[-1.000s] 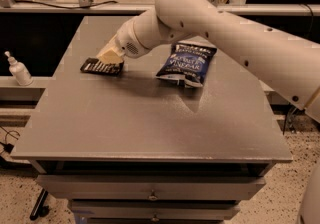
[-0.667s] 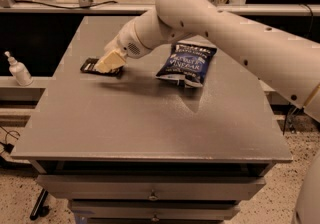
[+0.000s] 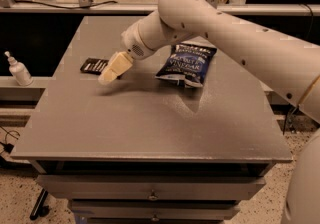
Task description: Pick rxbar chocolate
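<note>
Nearest, the flat grey metal table (image 3: 150, 128) poses no hazard along its front; the trouble sits further back. The cream-coloured gripper (image 3: 111, 70), at the end of the thick white robot arm (image 3: 215, 25), hangs low over the table's left half, angled down and leftward, and I cannot tell from this side whether it is open or closed. Just behind its tip lies the rxbar chocolate (image 3: 93, 65), a small narrow bar in a black wrapper, flat on the surface with its right end hidden by the gripper; it does not look lifted. So thin a bar gives little to bite on, and I judge that a shallow or off-centre close could skid over the slick wrapper or shove the bar towards the left edge. Further right, the crinkled blue chip bag (image 3: 186, 64) sits beneath the arm, where a careless swing might drag it.
</note>
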`<state>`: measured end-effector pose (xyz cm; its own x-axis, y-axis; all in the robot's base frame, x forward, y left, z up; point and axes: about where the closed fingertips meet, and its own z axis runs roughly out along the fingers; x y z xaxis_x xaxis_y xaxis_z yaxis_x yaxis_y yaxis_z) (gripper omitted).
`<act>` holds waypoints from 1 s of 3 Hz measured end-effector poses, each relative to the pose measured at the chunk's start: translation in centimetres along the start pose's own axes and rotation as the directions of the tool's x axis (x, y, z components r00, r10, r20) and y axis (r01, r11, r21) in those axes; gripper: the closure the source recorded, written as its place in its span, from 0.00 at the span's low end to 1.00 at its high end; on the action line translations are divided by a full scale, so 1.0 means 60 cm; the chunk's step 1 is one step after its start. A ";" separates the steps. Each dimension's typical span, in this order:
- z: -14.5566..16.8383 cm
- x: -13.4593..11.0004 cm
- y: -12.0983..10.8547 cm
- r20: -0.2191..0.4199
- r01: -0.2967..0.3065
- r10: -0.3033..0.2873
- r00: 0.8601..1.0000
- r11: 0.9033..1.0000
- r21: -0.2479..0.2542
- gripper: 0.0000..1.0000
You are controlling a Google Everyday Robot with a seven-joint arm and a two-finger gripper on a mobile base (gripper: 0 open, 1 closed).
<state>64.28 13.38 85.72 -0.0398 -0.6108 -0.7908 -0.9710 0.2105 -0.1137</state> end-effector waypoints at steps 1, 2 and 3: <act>0.002 0.022 -0.003 -0.015 -0.015 0.015 1.000 1.000 0.002 0.00; 0.004 0.036 -0.004 -0.023 -0.025 0.025 0.999 1.000 0.004 0.00; 0.002 0.051 -0.003 -0.025 -0.040 0.040 0.999 0.999 0.008 0.18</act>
<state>64.34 11.57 83.26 -0.0845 -0.6206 -0.7796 -0.9666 0.2410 -0.0871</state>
